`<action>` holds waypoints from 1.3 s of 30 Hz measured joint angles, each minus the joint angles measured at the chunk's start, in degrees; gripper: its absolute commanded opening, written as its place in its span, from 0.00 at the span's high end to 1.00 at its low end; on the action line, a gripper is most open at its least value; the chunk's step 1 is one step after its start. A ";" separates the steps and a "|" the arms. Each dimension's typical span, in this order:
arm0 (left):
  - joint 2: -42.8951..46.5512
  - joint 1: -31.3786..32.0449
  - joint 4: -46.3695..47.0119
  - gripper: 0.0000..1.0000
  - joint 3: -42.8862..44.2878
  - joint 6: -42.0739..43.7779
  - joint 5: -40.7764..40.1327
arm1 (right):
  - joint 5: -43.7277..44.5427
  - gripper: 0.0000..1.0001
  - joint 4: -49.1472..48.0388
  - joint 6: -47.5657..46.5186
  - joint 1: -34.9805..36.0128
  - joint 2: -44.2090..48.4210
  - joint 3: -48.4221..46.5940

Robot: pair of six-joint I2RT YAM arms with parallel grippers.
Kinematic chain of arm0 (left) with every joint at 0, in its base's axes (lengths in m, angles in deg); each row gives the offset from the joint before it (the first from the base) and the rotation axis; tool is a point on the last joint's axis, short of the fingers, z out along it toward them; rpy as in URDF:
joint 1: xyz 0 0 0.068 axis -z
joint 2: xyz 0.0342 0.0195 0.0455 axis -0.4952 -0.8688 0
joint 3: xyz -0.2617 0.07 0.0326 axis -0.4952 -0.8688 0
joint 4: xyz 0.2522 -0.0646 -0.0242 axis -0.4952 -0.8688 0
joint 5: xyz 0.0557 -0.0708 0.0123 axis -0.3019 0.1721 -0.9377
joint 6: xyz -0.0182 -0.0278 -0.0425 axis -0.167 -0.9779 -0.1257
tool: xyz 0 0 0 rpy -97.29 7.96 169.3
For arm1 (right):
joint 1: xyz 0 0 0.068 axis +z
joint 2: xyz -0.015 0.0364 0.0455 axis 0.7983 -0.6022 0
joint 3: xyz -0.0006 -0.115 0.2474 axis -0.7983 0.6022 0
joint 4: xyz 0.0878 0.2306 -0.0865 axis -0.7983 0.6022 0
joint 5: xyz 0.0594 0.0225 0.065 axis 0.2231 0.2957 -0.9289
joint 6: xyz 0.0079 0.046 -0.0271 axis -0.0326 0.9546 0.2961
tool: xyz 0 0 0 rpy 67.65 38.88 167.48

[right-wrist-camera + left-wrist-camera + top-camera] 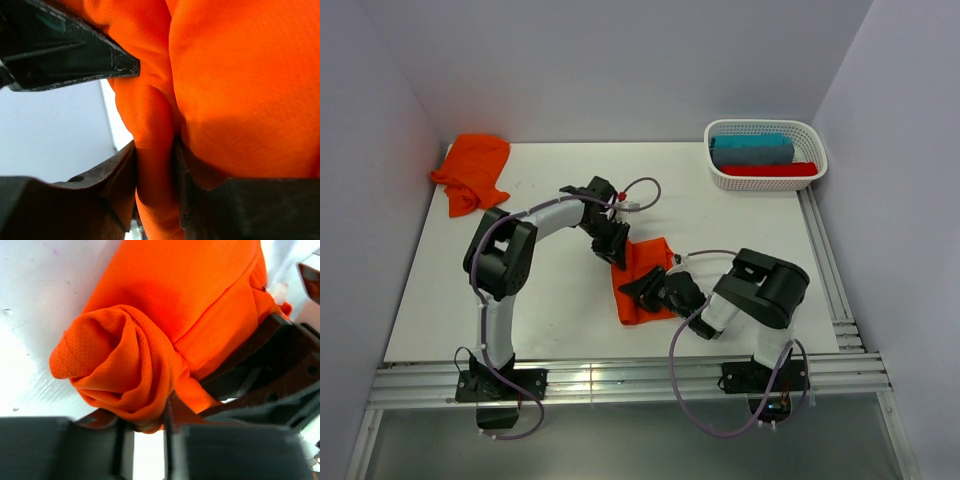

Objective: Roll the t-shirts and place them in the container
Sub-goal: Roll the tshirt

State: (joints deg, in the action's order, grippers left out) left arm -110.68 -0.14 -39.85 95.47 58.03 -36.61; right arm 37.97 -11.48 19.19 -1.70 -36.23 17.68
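Where the shirt lay: the shirt (645, 265) sat mid-surface between the two arms, folded flat on the white surface (570, 320) with only its left edge rolled up.
Left hand: the left hand (613, 250) was at the shirt's far end, closed on a fold of cloth at the lower edge of the roll.
Right hand: the right hand (653, 288) was at the near part of the rolled left edge, clamped on a ridge of the same cloth.
Long axis: it ran roughly far to near, leaning a little to one side.
Roll end: a loose spiral of layers faced the left wrist camera.
Done, by my guess: this shirt was folded narrow and only begun to be rolled at its left edge.
Left to do: finishing this roll. The second shirt (472, 168) lay crumpled in the far left corner, unrolled.
Basket: the basket (720, 180) stood far right, holding teal and red rolled cloths.
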 measured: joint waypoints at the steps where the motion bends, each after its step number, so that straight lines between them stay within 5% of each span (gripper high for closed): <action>1: -0.13 0.28 -0.70 0.89 0.70 -0.33 -0.79 | 0.07 0.53 2.38 -0.44 0.00 1.14 -0.50; 2: -0.26 0.61 -1.36 0.96 1.33 -0.42 -1.73 | 0.09 0.50 5.18 -1.03 0.02 2.60 -1.09; 8: -1.11 2.19 -4.24 0.98 4.11 -0.57 -6.43 | 2.60 0.34 24.50 -5.01 1.11 11.54 -5.64; 14: -1.25 3.21 -5.66 0.97 5.53 -0.50 -9.86 | 12.87 0.30 55.32 -9.11 6.16 19.39 -16.87; 21: -2.71 4.63 -8.57 0.95 8.63 -0.33 -12.70 | 26.49 0.30 83.43 -10.86 13.31 17.33 -34.71; 28: -4.28 5.68 -11.30 0.94 11.45 -0.26 -14.38 | 36.59 0.33 99.01 -12.72 15.91 5.51 -48.94; 39: -6.40 6.25 -14.62 0.92 14.93 -0.26 -15.21 | 45.70 0.36 110.36 -16.50 18.40 -7.65 -65.18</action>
State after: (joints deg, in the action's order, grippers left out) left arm -117.09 6.11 -54.47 110.39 57.77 -51.82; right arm 83.68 98.88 2.69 16.70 -43.88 -47.50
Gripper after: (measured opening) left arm 0.237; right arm 0.644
